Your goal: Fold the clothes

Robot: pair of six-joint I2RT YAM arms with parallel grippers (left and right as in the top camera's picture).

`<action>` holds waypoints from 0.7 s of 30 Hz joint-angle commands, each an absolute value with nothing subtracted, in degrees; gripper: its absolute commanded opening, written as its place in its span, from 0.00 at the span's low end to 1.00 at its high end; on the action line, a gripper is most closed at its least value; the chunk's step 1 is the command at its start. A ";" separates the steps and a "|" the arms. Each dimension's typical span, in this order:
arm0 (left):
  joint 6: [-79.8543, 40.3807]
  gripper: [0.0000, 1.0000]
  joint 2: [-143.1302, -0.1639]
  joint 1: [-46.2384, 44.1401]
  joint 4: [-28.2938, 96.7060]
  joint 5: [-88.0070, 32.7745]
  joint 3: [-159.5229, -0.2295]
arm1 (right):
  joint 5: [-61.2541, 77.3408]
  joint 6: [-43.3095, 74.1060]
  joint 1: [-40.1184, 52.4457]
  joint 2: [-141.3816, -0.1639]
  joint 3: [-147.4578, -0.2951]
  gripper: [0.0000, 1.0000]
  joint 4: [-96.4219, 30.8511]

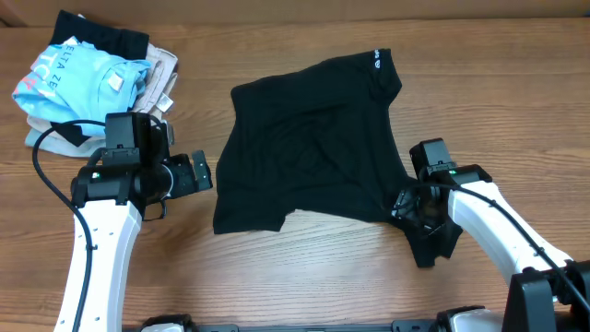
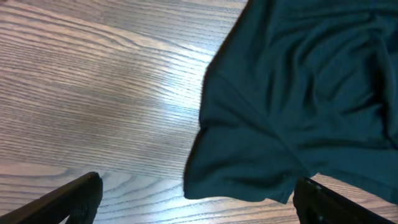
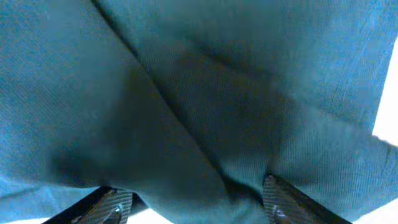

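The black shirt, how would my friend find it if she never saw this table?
Look at the middle of the wooden table. The black shirt lies there by itself, spread out and a bit crumpled. Unlike the light blue tee and beige clothes piled in the far left corner, it is big, plain black and has a tiny white logo near its top right edge.

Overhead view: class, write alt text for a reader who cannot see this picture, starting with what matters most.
A crumpled black shirt lies spread on a wooden table. The right claw sits on its near right corner, while the left claw stands open beside its left edge. A pile of other clothes sits at the far left.
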State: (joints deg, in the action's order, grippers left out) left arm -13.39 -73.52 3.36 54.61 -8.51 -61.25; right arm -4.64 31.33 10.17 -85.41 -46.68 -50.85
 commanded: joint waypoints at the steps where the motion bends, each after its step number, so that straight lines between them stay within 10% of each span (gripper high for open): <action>1: -12.67 1.00 -73.84 2.96 54.11 -8.40 -61.08 | -6.98 30.83 10.22 -84.93 -46.74 0.67 -49.34; 5: -12.67 1.00 -73.82 2.96 54.11 -8.40 -61.08 | -6.17 29.78 10.22 -84.93 -46.74 0.54 -48.88; 10: -12.67 1.00 -73.82 2.96 54.08 -8.38 -61.08 | -5.45 29.85 10.22 -84.90 -46.76 0.06 -49.36; 21: -12.64 1.00 -73.82 2.96 52.88 -8.36 -61.08 | -13.08 26.70 2.81 -83.90 -63.40 0.04 -50.57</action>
State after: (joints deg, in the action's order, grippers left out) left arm -13.37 -73.54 3.36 53.49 -8.51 -61.21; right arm -7.77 29.26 6.17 -85.41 -55.81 -52.29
